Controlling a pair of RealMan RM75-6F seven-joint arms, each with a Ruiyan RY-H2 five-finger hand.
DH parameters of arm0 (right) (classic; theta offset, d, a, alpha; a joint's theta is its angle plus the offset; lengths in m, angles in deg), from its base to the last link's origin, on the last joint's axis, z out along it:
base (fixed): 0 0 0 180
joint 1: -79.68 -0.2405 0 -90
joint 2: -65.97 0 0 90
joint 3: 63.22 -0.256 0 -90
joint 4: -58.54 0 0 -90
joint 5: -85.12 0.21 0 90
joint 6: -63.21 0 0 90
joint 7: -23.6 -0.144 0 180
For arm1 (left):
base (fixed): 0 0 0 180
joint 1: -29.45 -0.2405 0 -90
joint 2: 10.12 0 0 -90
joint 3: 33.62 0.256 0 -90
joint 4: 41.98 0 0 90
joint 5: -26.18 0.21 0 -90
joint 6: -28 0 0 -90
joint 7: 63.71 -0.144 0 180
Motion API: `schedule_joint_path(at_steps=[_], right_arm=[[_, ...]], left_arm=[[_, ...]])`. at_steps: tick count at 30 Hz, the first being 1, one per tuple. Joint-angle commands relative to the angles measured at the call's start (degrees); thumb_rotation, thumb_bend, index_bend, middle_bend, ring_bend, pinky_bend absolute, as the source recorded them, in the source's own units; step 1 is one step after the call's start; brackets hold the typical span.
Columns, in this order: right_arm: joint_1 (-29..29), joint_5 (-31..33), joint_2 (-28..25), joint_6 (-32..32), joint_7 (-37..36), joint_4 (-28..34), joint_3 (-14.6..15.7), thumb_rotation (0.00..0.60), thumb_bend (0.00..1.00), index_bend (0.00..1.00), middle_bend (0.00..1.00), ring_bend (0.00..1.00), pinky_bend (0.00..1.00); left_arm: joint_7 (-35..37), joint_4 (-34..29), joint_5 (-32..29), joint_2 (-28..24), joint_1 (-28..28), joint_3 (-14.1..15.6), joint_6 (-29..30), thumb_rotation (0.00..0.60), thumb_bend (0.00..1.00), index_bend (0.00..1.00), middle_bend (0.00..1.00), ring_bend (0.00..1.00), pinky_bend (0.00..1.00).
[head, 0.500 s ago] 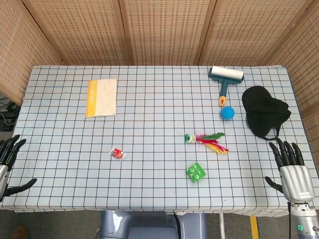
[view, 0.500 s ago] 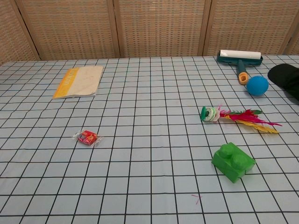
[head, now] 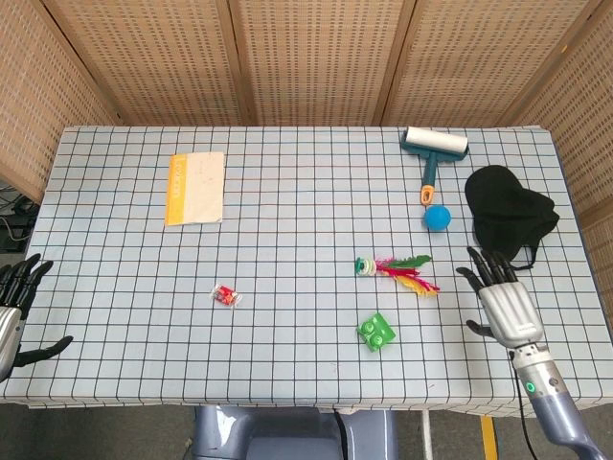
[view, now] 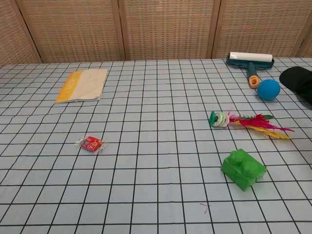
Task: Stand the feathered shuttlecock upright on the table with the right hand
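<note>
The feathered shuttlecock [head: 396,269] lies flat on the checked tablecloth, its green and white base pointing left and its red, green and yellow feathers trailing right; the chest view shows the shuttlecock [view: 246,122] the same way. My right hand [head: 504,300] hovers over the table's right side, a short way right of the feather tips, fingers spread and holding nothing. My left hand [head: 13,309] hangs off the table's left edge, fingers apart and holding nothing. Neither hand appears in the chest view.
A green toy brick [head: 376,332] sits just below the shuttlecock. A blue ball [head: 438,218], a lint roller [head: 433,153] and a black cap [head: 510,213] lie at the back right. A small red wrapped candy [head: 225,295] and a yellow-edged booklet [head: 195,186] are on the left.
My right hand has moved left and forward from the table's right front corner towards the shuttlecock. The left hand has shifted slightly. The shuttlecock has not moved.
</note>
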Motion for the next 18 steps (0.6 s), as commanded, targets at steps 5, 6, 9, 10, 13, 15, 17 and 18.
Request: schedule_joint_path(at_steps=[5,6,9,10,13,15,17,18], right_arm=[[-9.3,12.0,8.7,10.6,8.8,-5.0,-4.4,0.600,0.29,0.47,0.00,0.00,0.00],[-9.7,12.7,9.4,10.7,9.4,-5.4,-4.5,0.600,0.33,0.48,0.00,0.00,0.00],[-10.8,15.1,11.9,11.1,11.1,-6.9,-4.6,0.600,0.38,0.50,0.00,0.00,0.00],[-11.0,15.4,12.3,11.0,11.4,-7.2,-4.6,0.600,0.38,0.50,0.00,0.00,0.00],[-11.4,16.2,13.7,11.0,11.9,-8.3,-4.3,0.600,0.40,0.51,0.00,0.00,0.00],[-11.7,17.1,15.1,11.2,11.9,-9.5,-4.1,0.600,0.42,0.52,0.00,0.00,0.00],[-12.0,17.3,16.1,10.9,11.9,-10.7,-4.0,0.600,0.44,0.52,0.00,0.00,0.00],[-12.2,17.5,16.7,10.9,12.1,-11.5,-3.8,0.600,0.45,0.52,0.00,0.00,0.00]], left_arm=[[-1.7,0.0,-3.5,0.7,1.3,-1.2,-2.3,0.600,0.00,0.00,0.00,0.00,0.00],[-1.9,0.0,-3.8,0.8,1.4,-1.3,-2.5,0.600,0.00,0.00,0.00,0.00,0.00],[-2.5,0.0,-4.8,1.0,1.9,-1.6,-3.3,0.600,0.00,0.00,0.00,0.00,0.00],[-2.6,0.0,-4.9,1.0,1.9,-1.6,-3.4,0.600,0.00,0.00,0.00,0.00,0.00],[-2.8,0.0,-5.2,1.1,2.1,-1.7,-3.6,0.600,0.00,0.00,0.00,0.00,0.00],[-3.3,0.1,-5.4,1.2,2.3,-1.7,-4.0,0.600,0.00,0.00,0.00,0.00,0.00],[-3.5,0.1,-5.5,1.3,2.4,-1.7,-4.1,0.600,0.00,0.00,0.00,0.00,0.00],[-3.6,0.1,-5.5,1.3,2.4,-1.7,-4.0,0.600,0.00,0.00,0.00,0.00,0.00]])
